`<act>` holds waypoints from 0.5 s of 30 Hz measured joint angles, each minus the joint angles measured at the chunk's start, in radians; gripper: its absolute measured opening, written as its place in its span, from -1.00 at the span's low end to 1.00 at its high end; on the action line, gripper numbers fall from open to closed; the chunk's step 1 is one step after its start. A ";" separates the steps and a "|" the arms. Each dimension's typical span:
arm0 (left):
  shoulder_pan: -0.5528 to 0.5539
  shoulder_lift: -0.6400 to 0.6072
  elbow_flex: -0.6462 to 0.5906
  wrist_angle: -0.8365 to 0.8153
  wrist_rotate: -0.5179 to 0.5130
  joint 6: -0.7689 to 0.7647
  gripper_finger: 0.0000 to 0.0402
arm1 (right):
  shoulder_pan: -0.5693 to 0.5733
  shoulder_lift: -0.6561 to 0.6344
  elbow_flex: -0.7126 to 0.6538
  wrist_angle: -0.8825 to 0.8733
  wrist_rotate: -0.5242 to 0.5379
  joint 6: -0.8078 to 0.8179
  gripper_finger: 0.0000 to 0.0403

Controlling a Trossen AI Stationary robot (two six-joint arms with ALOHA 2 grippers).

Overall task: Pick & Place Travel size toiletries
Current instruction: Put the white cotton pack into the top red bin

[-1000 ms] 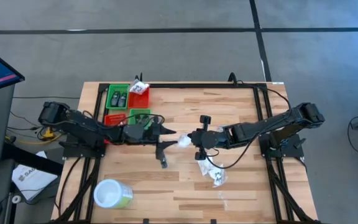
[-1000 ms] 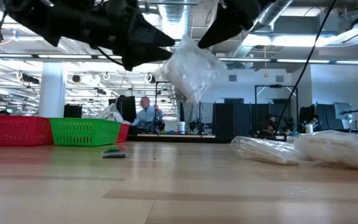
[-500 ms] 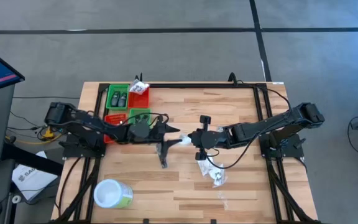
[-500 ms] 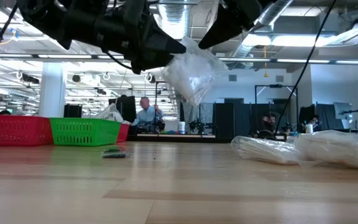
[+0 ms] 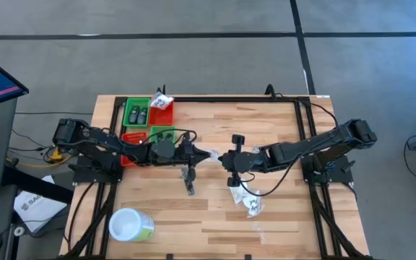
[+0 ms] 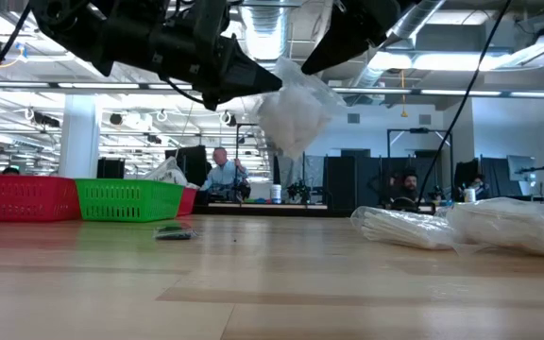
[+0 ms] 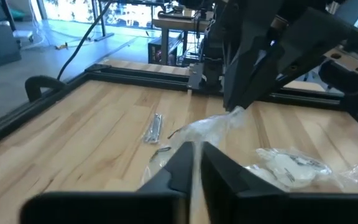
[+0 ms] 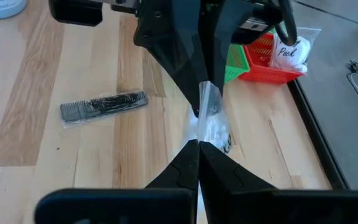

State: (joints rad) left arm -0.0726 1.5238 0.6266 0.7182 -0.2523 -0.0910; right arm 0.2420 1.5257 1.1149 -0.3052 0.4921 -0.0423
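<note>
The high view shows both arms meeting nose to nose at the centre of the frame over the desk [image 5: 280, 123], but the thing between them is almost hidden there. The low view shows it plainly: a white crinkly packet [image 6: 294, 111] hangs in the air in the upper middle of the frame, well above the wood, with the left gripper [image 6: 264, 81] at its left edge and the right gripper [image 6: 321, 59] at its upper right.

The left wrist view shows the left fingers [image 7: 182, 163] drawn narrow, pinching a thin edge of the clear wrap. The right wrist view shows the right fingers [image 8: 185, 163] pressed together on the opposite end of the same packet, so both arms hold it at once.

The right wrist view shows a dark comb in clear wrap [image 8: 104, 106] lying flat at the left of its frame. The high view shows the green tub with a white lid [image 5: 131, 224] at lower left, and the red and green bins [image 5: 149, 119] at upper left, 1 holding 2 dark bottles [image 5: 137, 114]. More packets [image 5: 251, 206] lie right of centre
</note>
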 joint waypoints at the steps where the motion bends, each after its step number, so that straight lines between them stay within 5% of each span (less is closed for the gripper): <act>1: 0.000 0.000 0.000 0.002 0.000 0.004 -0.95 | 0.000 0.000 0.000 -0.001 -0.001 0.006 -1.00; 11: 0.000 -0.001 0.000 -0.005 -0.002 0.017 -1.00 | -0.002 0.000 0.000 0.000 0.005 -0.015 -0.97; 15: 0.000 -0.029 -0.001 -0.088 -0.078 0.028 -1.00 | -0.017 0.000 0.000 -0.008 0.007 -0.013 -0.87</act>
State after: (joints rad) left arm -0.0727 1.4953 0.6259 0.6297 -0.3301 -0.0629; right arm 0.2248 1.5257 1.1149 -0.3127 0.4988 -0.0551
